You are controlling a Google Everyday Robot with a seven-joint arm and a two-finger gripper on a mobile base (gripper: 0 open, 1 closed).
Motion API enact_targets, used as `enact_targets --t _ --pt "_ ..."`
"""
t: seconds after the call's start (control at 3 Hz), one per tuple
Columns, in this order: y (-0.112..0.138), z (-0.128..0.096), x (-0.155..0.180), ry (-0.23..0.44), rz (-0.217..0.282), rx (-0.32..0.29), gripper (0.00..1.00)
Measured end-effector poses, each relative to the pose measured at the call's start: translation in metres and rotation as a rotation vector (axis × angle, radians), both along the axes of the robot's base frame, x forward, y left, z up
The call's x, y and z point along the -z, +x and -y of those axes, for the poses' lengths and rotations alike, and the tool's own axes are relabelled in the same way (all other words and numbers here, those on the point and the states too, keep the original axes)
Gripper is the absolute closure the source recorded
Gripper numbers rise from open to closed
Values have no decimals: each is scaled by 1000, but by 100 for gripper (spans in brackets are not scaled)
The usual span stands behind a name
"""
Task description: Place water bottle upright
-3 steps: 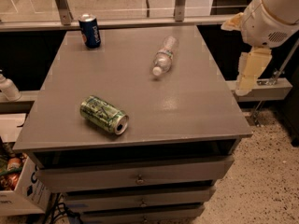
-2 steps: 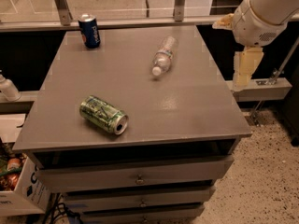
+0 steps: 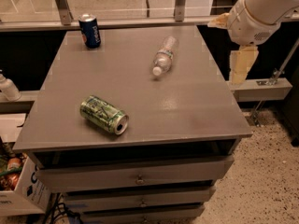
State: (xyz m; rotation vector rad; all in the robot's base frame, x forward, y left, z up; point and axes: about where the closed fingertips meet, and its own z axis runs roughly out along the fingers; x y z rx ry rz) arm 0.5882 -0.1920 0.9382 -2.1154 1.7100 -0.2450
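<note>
The grey cabinet is filling most of the view, and my pincer is hanging just beyond its right edge; it is open. The water bottle is lying on its side toward the top's far edge, well apart from my pincer and left of it in view, white cap pointing nearer. A green can is lying front-left and a blue can is standing far-left

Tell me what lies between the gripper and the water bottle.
Only bare tabletop, as the camera view shows. The gripper hangs past its right edge, and the water bottle lies on its side toward the back.
</note>
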Motion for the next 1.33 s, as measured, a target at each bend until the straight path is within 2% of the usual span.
enact_targets --t 0.67,1.33 --pt "49 -22 23 -114 51 -149 0" --pt "103 -47 45 -220 75 -307 0"
